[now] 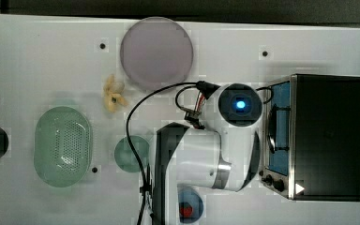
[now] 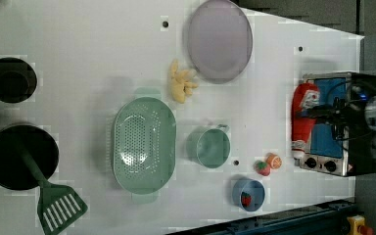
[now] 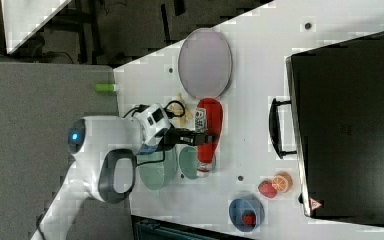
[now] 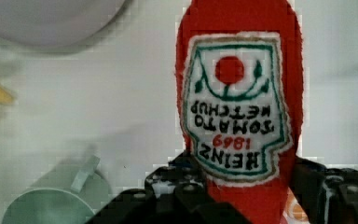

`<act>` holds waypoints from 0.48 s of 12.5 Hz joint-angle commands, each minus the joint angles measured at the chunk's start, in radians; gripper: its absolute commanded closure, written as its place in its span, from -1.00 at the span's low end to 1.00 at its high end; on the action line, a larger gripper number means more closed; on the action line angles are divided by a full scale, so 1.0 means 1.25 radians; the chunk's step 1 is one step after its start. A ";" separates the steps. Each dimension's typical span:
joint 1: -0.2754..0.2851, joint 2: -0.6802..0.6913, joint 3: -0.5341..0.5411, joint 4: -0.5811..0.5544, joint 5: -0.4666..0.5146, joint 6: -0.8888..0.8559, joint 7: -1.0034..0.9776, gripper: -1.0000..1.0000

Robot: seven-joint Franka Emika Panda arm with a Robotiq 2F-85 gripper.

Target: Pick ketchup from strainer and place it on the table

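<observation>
The ketchup (image 4: 237, 107) is a red bottle with a white tomato label, and my gripper (image 4: 258, 196) is shut on its lower body, one black finger on each side. It hangs in the air off the table (image 1: 37, 61). In the right view the ketchup (image 3: 209, 125) lies sideways in the gripper (image 3: 200, 137), over the spot between the lilac plate and the teal cup. In the left view the ketchup (image 2: 303, 117) shows by the oven's front, cap down. The pale green strainer (image 1: 63, 145) (image 2: 144, 144) sits empty on the table, well apart from the gripper.
A lilac plate (image 1: 157, 51), a yellow toy (image 1: 113, 96) and a teal cup (image 2: 209, 147) stand near the middle. A black oven (image 1: 326, 136) fills the top view's right. A blue bowl (image 2: 248, 194), a strawberry (image 2: 262, 168) and an orange slice (image 2: 274, 160) sit nearby. Black pots (image 2: 22, 156) and a green spatula (image 2: 58, 208) line the left view's left.
</observation>
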 commanded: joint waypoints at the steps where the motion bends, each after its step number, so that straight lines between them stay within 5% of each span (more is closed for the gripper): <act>1: 0.023 0.046 0.014 -0.028 0.006 0.060 -0.042 -0.13; 3: 0.022 0.102 0.013 -0.032 0.006 0.109 -0.042 -0.19; 6: 0.023 0.164 0.015 -0.033 0.005 0.185 -0.042 -0.83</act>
